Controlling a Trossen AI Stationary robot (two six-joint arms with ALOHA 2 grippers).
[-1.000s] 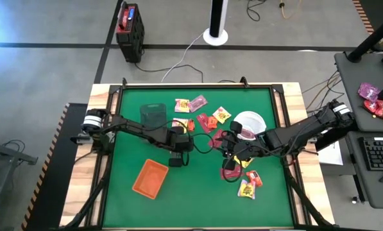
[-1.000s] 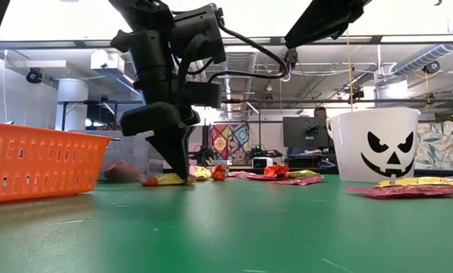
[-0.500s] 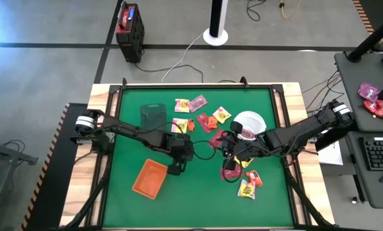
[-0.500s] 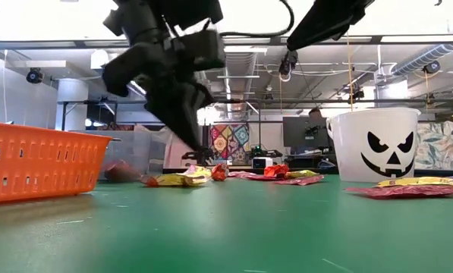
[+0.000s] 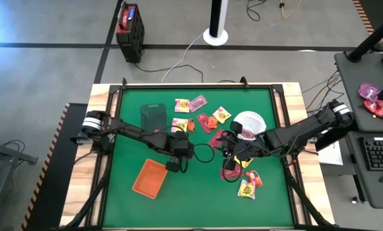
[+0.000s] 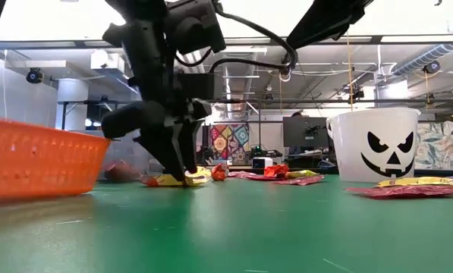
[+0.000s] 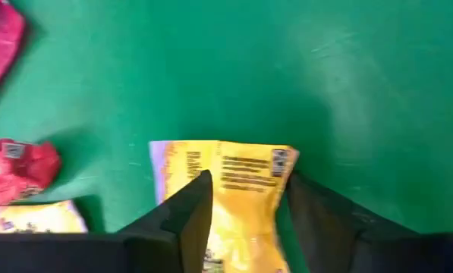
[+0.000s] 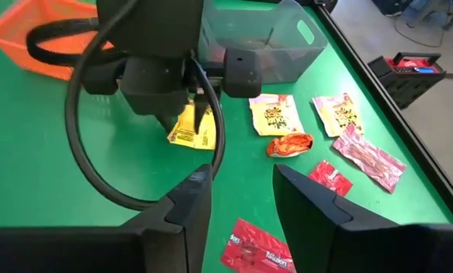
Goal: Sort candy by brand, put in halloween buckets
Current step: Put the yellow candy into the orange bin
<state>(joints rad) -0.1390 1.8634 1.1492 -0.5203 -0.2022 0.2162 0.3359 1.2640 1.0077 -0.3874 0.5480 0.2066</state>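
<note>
Candy: yellow packet (image 7: 241, 189) lies flat on the worktop (image 5: 197, 186).
Left gripper (image 7: 245, 208): we see jaws spread, straddling it for pickup.
Right gripper (image 8: 237, 201): jaws parted, empty.

Left gripper (image 7: 243, 199) lowered, jaws apart, right gripper (image 8: 240, 189) open, hovering

Green table (image 5: 197, 192), wood edges, candy + three containers on it.
Dark tub (image 5: 153, 115) at 10 o'clock, orange tray (image 5: 150, 178) at 7, white bucket (image 5: 249, 124) approx 2-3. Loose candy wrappers (image 5: 197, 102) from 12 toward centre; another small cluster (image 5: 249, 185) at 5.
</note>
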